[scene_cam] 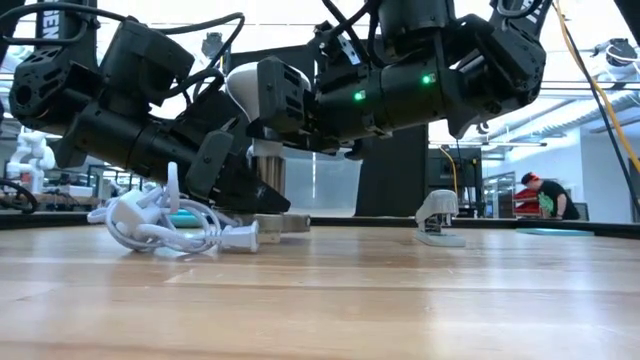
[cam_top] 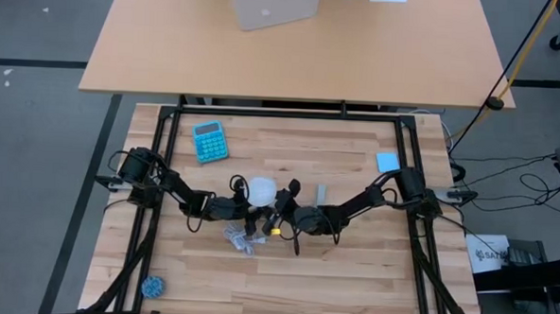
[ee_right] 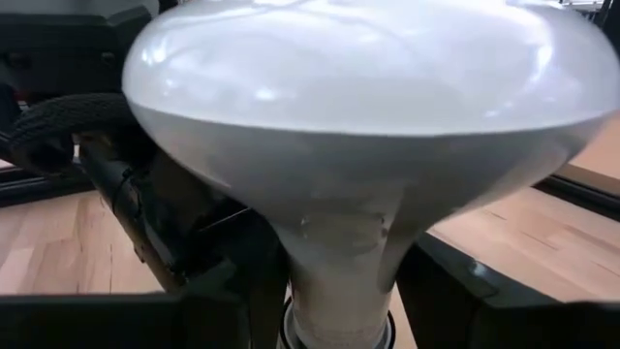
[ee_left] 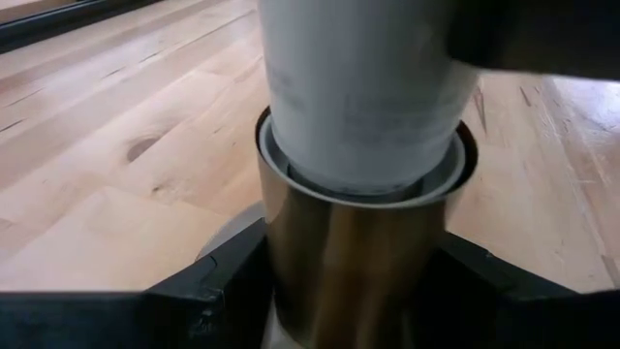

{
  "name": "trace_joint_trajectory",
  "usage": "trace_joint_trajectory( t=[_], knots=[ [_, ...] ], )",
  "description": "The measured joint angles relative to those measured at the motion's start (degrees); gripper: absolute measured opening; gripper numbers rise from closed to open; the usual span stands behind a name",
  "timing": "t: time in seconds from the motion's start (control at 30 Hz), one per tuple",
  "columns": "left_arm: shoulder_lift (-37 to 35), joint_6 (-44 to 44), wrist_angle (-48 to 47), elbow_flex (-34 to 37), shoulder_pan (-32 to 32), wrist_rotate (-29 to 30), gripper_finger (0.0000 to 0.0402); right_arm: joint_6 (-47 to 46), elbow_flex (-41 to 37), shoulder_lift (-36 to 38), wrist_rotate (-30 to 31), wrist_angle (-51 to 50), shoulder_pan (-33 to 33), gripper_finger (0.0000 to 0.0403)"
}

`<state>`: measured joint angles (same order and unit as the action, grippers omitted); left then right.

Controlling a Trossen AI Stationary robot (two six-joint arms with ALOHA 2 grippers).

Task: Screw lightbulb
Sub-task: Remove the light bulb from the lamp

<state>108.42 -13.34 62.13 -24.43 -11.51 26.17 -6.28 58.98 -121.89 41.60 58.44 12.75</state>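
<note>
White cone-shaped lightbulb [ee_right: 358,126] upright, neck seated in shiny metal cylindrical socket [ee_left: 358,262]. Left gripper [ee_left: 354,291] flanks socket from both sides. Right gripper [ee_right: 339,291] flanks lightbulb neck just above socket; contact unclear. White coiled cord [scene_cam: 165,228] beside socket on wooden table [cam_top: 351,274].

Two dark, matte black arms built of blocky jointed segments make up the robot. The left arm [cam_top: 170,188] has a rounded cylindrical base joint, and so does the right arm [cam_top: 373,197]. Black cables loop loosely along both. In the low view, two small green lights glow on one housing [scene_cam: 400,85], and black cables arch above it.
</note>
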Motion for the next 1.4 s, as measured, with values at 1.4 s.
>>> trace_joint_trajectory(
  t=[1.4],
  knots=[
    [-0.6,7.8,8.0,0.1,-3.9,1.9,0.0176,6.1,-0.1,4.2,-6.1,-2.2,0.7,0.0160]
  ],
)
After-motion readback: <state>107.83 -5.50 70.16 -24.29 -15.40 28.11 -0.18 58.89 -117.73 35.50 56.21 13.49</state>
